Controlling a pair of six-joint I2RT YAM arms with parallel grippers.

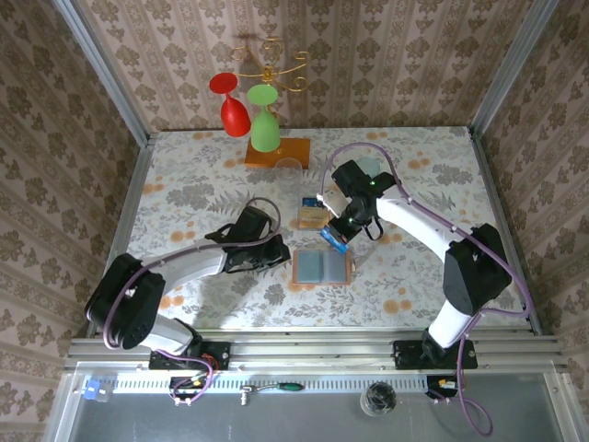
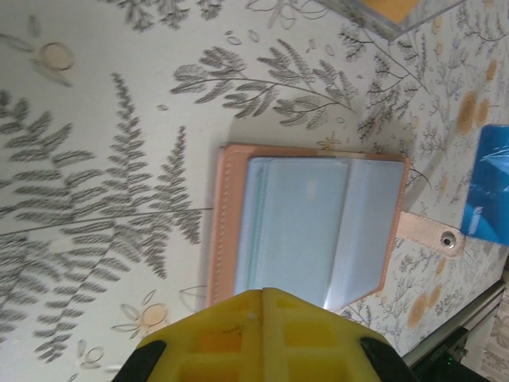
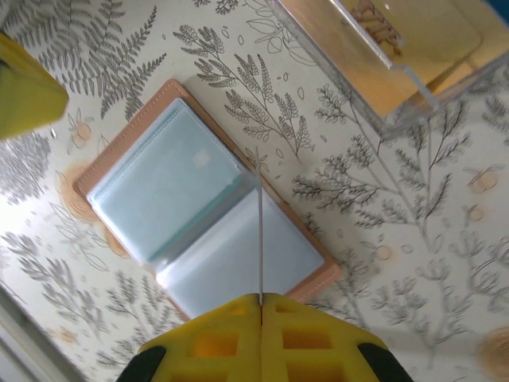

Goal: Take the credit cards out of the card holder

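Card holder (image 1: 322, 267) lies open on the counter (image 1: 184, 184), lower centre. Left tool (image 2: 262, 296) shut, empty, over its edge. Just above, right tool (image 3: 261, 299) pinches a blue credit card (image 2: 489, 187). Beyond, a tan card (image 3: 413, 48) in the clear tray (image 1: 313, 217).

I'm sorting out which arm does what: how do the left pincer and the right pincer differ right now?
The right pincer is shut on a thin blue card; the left pincer is shut on nothing. The right pincer is just beyond the open card holder; the left pincer is at its edge. Both have yellow fingers.
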